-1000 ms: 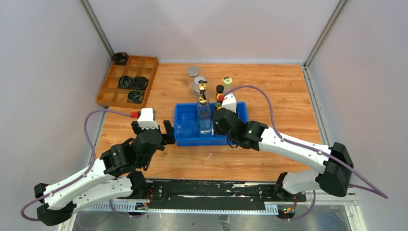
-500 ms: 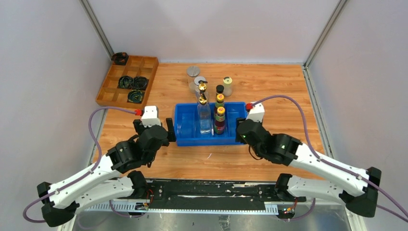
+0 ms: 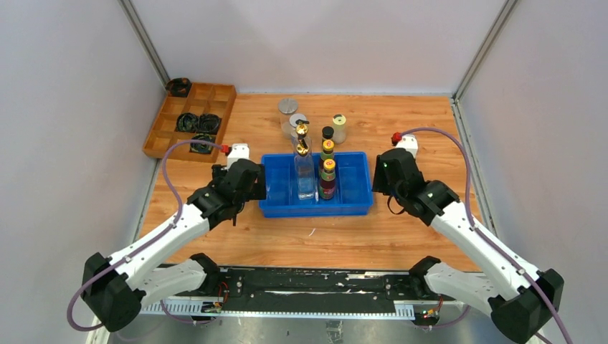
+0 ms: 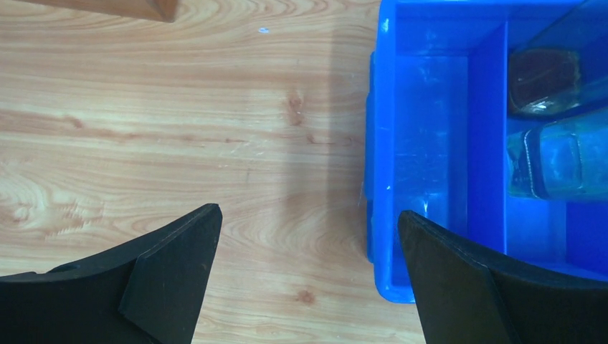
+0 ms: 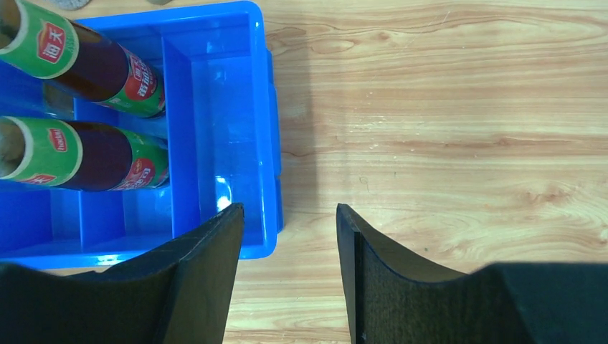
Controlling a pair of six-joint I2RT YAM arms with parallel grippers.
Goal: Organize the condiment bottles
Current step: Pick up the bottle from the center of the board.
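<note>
The blue bin (image 3: 279, 204) holds two tall clear gold-spouted bottles (image 3: 305, 175) and two dark yellow-capped sauce bottles (image 3: 328, 180) (image 3: 327, 149), all upright. The sauce bottles also show in the right wrist view (image 5: 93, 68) (image 5: 86, 154). A black-capped bottle (image 3: 328, 132), a cream-lidded jar (image 3: 338, 127) and two silver-lidded jars (image 3: 288, 106) (image 3: 297, 123) stand on the table behind the bin. My left gripper (image 3: 256, 186) (image 4: 308, 213) is open and empty, straddling the bin's left wall (image 4: 380, 143). My right gripper (image 3: 378, 179) (image 5: 289, 208) is open and empty, straddling the bin's right wall (image 5: 271, 143).
A wooden divided tray (image 3: 224, 107) with black coiled rings (image 3: 198, 122) sits at the back left; its corner shows in the left wrist view (image 4: 143, 7). Bare wood table lies to the right of the bin (image 5: 444, 129) and in front of it (image 3: 315, 236).
My right gripper moved to the bin's right end. My left gripper moved forward to the bin's left wall.
</note>
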